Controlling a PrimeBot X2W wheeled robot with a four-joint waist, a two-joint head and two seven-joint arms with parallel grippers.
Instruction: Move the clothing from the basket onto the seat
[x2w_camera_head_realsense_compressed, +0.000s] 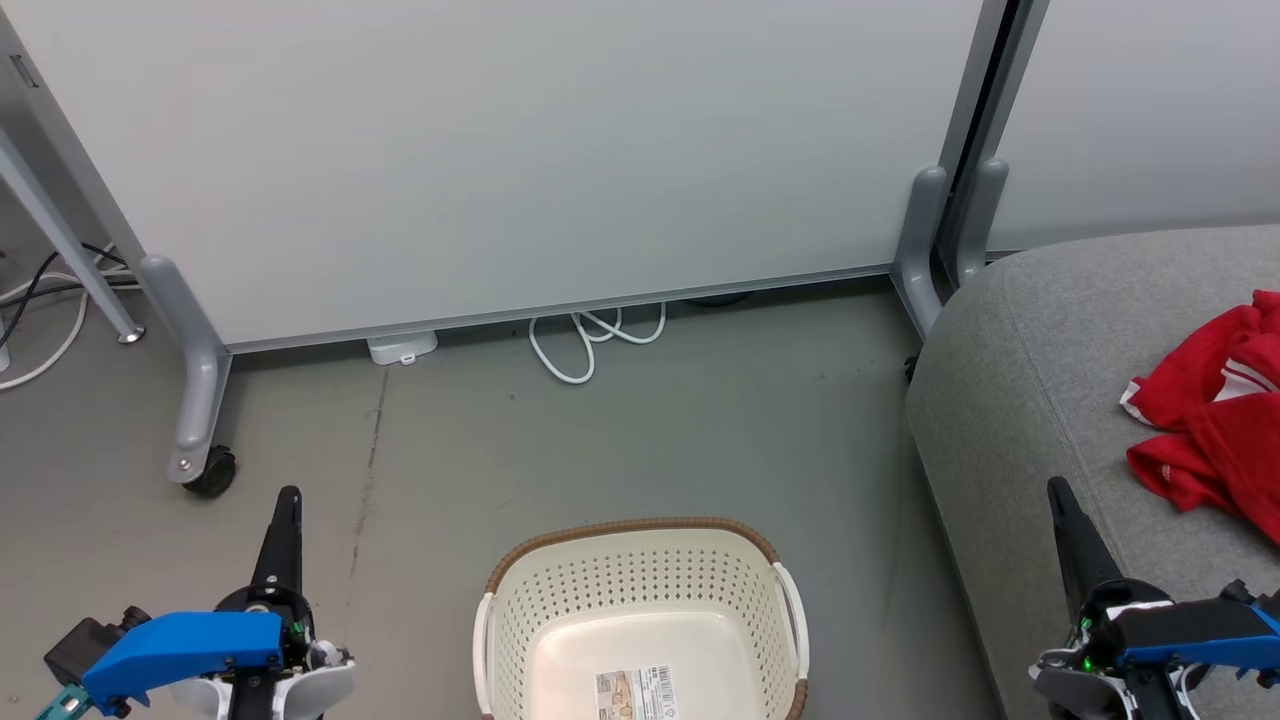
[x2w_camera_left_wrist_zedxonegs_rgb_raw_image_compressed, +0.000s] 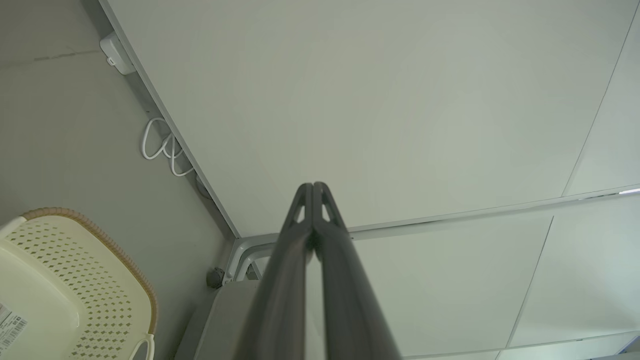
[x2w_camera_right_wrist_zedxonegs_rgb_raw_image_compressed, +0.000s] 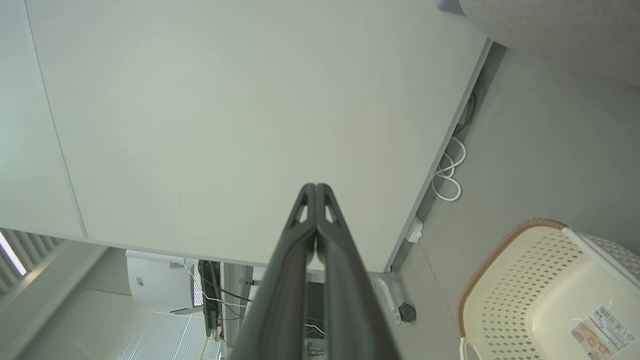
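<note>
A white panel (x2w_camera_head_realsense_compressed: 520, 150) on grey legs stands across the back, 1 leg at the left ending in a black caster (x2w_camera_head_realsense_compressed: 212, 470). A looped white cable (x2w_camera_head_realsense_compressed: 590, 345) and a small white box (x2w_camera_head_realsense_compressed: 402, 348) lie on the grey floor (x2w_camera_head_realsense_compressed: 700, 440) at the panel's foot. A strip of floor separates the basket (x2w_camera_head_realsense_compressed: 640, 524) from the seat (x2w_camera_head_realsense_compressed: 1010, 380).

The basket sits on the floor between the 2 hands. It is cream and perforated, with a brown rim and white side handles, and a barcode sticker (x2w_camera_head_realsense_compressed: 635, 695) shows on its bottom. The seat is light grey with a rounded edge and stands to the basket's right.

The clothing (x2w_camera_head_realsense_compressed: 1215, 420) lies crumpled on the seat, bright red with white stripes and trim, partly cut off by the head view's right edge.

The left hand (x2w_camera_head_realsense_compressed: 289, 493) hovers over the floor left of the basket, fingers pressed together on nothing. The right hand (x2w_camera_head_realsense_compressed: 1057, 487) hovers over the seat's front part, near the clothing but apart from it, fingers likewise pressed together.
</note>
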